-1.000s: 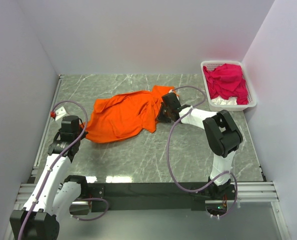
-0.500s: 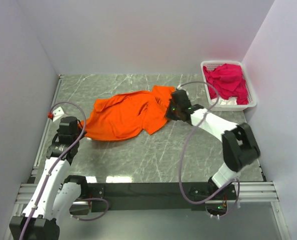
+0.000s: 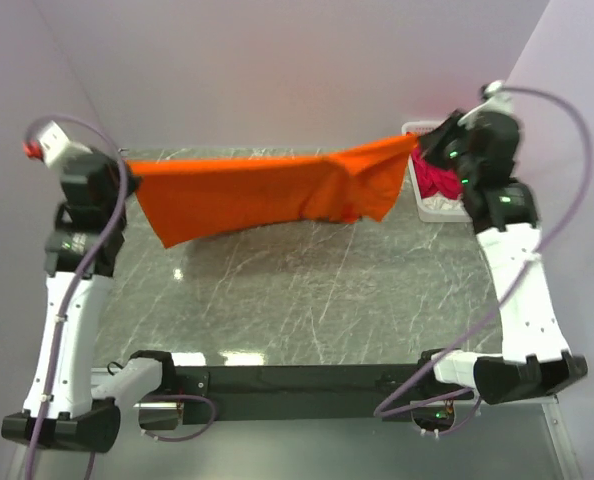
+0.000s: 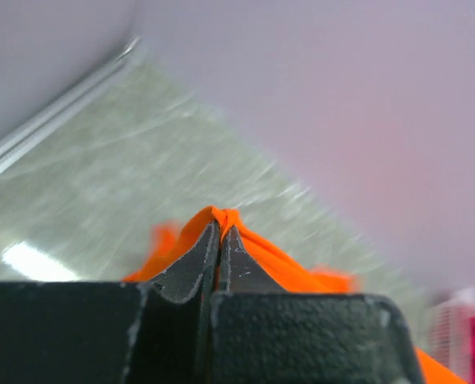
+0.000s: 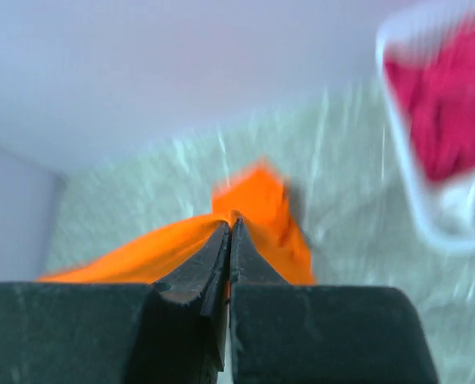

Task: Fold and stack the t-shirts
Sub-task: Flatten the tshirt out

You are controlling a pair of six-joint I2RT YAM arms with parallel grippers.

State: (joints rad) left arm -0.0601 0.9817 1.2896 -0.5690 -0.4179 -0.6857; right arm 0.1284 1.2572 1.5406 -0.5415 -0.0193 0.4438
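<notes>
Top view: orange t-shirt (image 3: 267,195) hung stretched in the air above the bench (image 3: 307,300), spanning left to right, lower edge sagging unevenly. Left fingers (image 3: 120,170) gripped one end and right fingers (image 3: 427,148) the other, next to the basket (image 3: 435,211) of magenta t-shirts (image 3: 439,180).
Left wrist: left fingers (image 4: 193,268) clamped together, orange cloth (image 4: 261,256) bunched at the tips.
Right wrist: right fingers (image 5: 197,272) pinched closed on an orange fold (image 5: 253,200). Frame was blurred.

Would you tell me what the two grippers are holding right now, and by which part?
Both pinch the orange t-shirt: left gripper and right gripper at opposite ends.
</notes>
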